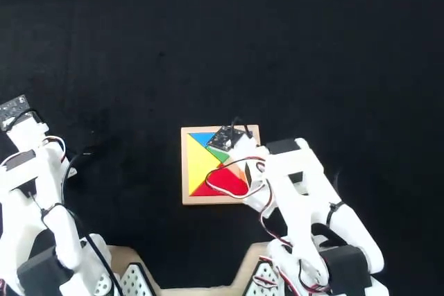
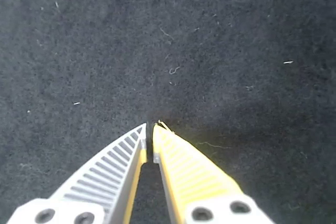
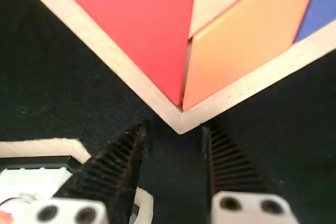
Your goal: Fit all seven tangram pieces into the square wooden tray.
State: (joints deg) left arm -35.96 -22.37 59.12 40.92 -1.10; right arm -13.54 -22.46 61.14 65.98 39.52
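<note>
Tray (image 1: 184, 171) with coloured tangram pieces (image 1: 200, 163) inside

The black tabletop (image 1: 208, 53) lies open beyond the tray (image 1: 184, 171) and to its left, while the right arm (image 1: 305, 192) leans over the tray's right part and blocks that side from above. The right end effector (image 3: 172, 129), fingers apart, sits low just off one tray corner, whose wooden rim stands before the gap. The left arm (image 1: 28, 171) stands at the tabletop's left edge, well apart from the tray, with the left end effector (image 2: 151, 127) closed tip to tip over the tabletop.
</note>
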